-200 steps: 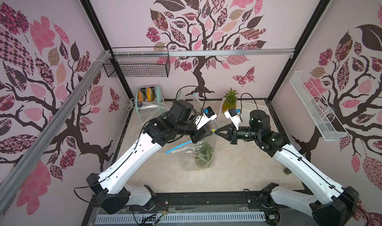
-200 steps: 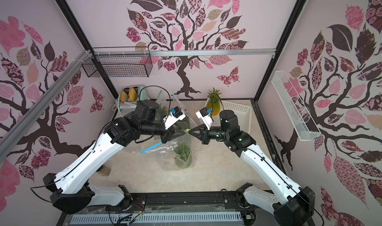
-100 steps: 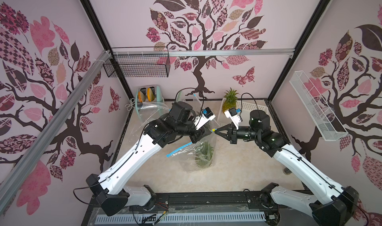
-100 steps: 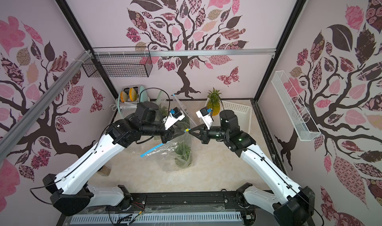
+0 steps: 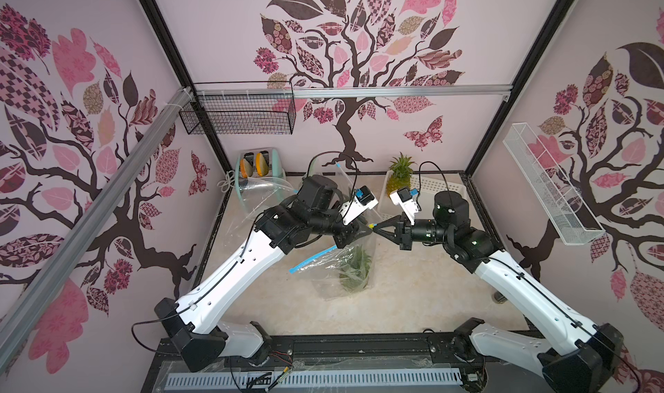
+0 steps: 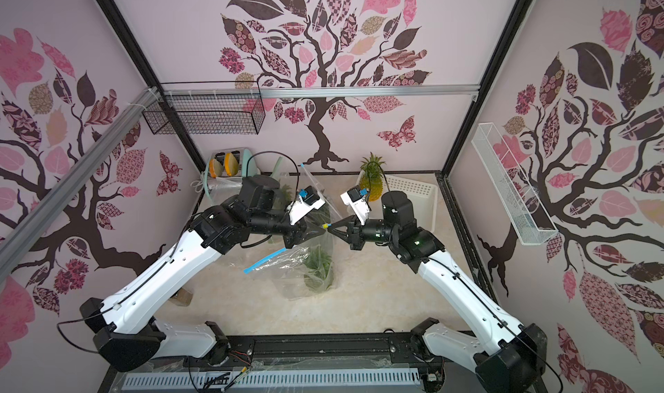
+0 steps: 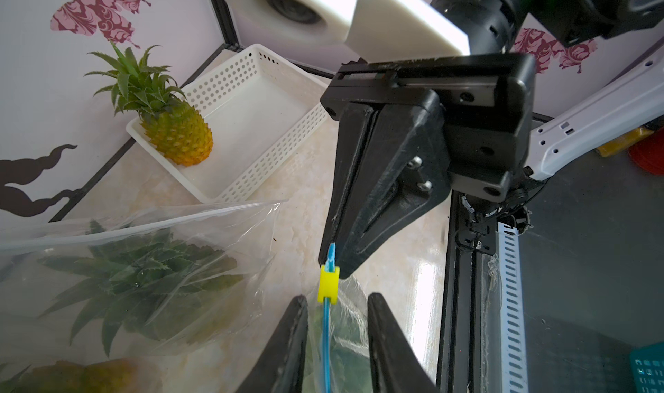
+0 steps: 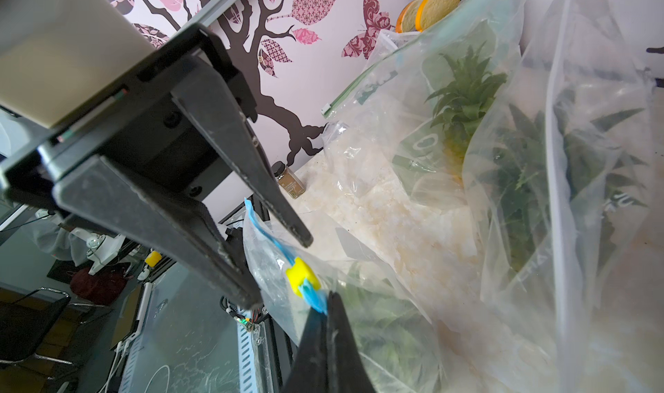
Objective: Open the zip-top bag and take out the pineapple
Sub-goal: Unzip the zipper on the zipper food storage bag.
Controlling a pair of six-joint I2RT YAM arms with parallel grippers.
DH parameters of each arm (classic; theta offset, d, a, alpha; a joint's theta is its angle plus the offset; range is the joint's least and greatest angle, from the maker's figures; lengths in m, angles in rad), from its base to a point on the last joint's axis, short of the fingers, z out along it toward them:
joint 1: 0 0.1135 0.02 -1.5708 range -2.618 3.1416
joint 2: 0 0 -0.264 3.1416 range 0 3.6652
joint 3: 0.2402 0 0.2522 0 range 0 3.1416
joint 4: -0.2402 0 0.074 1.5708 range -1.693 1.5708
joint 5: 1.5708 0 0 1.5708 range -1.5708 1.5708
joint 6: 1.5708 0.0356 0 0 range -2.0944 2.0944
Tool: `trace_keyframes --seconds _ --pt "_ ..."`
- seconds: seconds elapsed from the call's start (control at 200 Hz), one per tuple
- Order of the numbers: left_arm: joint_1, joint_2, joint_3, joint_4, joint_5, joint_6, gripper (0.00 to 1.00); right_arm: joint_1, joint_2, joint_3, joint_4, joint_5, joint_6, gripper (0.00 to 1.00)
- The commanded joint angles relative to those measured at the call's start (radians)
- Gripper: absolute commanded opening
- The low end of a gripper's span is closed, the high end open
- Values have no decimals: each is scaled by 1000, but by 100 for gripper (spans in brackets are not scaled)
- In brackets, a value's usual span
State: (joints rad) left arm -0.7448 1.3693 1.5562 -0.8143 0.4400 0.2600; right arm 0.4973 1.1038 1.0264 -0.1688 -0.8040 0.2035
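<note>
Right claw (image 7: 336,263) closed on end of blue zip track (image 7: 326,337); yellow slider (image 7: 328,283) just beside its tip. Left claw (image 7: 337,297) open, jaws straddling track behind slider, track running lengthwise between claws. Pineapple (image 5: 355,270) inside zip-top bag (image 5: 323,276), tabletop (image 5: 413,301) centre.

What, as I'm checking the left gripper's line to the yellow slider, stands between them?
Nothing visible. The left gripper is open, straddling the blue zip track, and the slider sits just past its tips. The right gripper is shut on the track's end beyond the slider.
</note>
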Motion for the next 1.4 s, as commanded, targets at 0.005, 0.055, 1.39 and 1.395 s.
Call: trace_keyframes --seconds 0.005,0.055,1.39,1.395 --pt "4 15 21 10 31 1 32 5 2 21 58 -21 8 0" --pt "4 20 23 11 31 1 32 6 2 20 58 -23 9 0" --pt "32 -77 -90 -86 -48 10 0 4 -44 -17 139 73 45 0" --pt "32 -78 -92 -87 -49 9 0 4 -44 -17 140 72 46 0"
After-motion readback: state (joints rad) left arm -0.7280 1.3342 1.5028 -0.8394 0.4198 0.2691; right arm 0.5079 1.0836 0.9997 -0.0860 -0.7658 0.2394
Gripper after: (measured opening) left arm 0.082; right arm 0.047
